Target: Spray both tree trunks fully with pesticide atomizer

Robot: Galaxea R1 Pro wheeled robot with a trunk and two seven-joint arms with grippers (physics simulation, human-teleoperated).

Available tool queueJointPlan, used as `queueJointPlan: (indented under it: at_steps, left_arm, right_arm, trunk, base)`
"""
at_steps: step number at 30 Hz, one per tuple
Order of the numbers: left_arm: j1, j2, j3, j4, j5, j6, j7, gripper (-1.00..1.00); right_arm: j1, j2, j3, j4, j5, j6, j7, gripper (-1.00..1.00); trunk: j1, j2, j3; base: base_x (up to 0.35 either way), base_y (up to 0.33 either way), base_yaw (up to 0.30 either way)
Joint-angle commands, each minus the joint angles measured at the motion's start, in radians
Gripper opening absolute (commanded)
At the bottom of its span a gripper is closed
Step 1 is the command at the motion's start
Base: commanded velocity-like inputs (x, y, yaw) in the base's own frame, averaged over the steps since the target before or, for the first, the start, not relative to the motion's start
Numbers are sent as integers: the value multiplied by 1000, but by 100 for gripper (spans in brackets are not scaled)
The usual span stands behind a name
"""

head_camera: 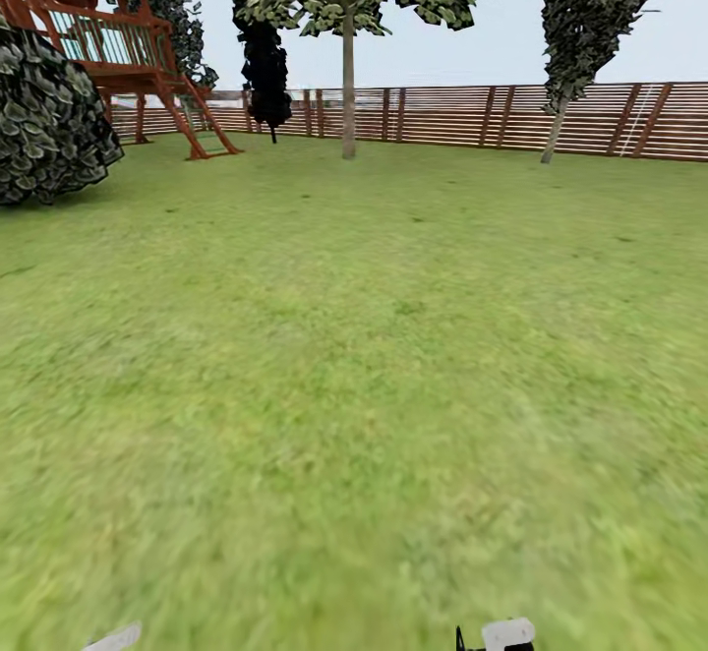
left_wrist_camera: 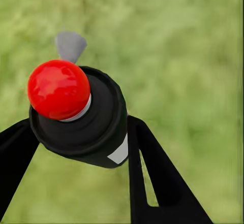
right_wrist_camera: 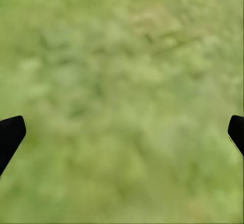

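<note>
Holding the dark-bodied, red-capped pesticide atomizer (left_wrist_camera: 84, 115) over green lawn (head_camera: 354, 385).
Our left gripper (left_wrist_camera: 81, 148) clamps it between black fingers (left_wrist_camera: 157, 178); our right gripper (right_wrist_camera: 122, 132) stands spread apart, two straight-trunked trees (head_camera: 348, 81) ahead.

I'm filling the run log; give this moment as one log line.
left gripper: shut on pesticide atomizer | right gripper: open over grass | tree: far ahead by fence | spraying: not begun

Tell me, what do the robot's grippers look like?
Both have black fingers. The left gripper has long, flat fingers that taper toward the tips; one has a narrow slot cut through it. Of the right gripper just two rounded black fingertips show. The head view glimpses pale grey arm parts.
</note>
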Motion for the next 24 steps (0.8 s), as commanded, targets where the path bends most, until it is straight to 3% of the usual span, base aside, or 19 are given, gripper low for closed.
queueJointPlan:
  at_steps: [1,24]
  left_arm:
    - [0,0,-8,0,4,-3,4,-100]
    - [0,0,-8,0,4,-2,4,-100]
  right_arm:
    - [-1,0,-7,1,11,-2,-5,100]
    - [-1,0,-7,1,11,-2,-5,100]
  trunk:
    - [0,0,-1]
    - [0,0,-1]
  base:
    - [339,0,0]
    - [339,0,0]
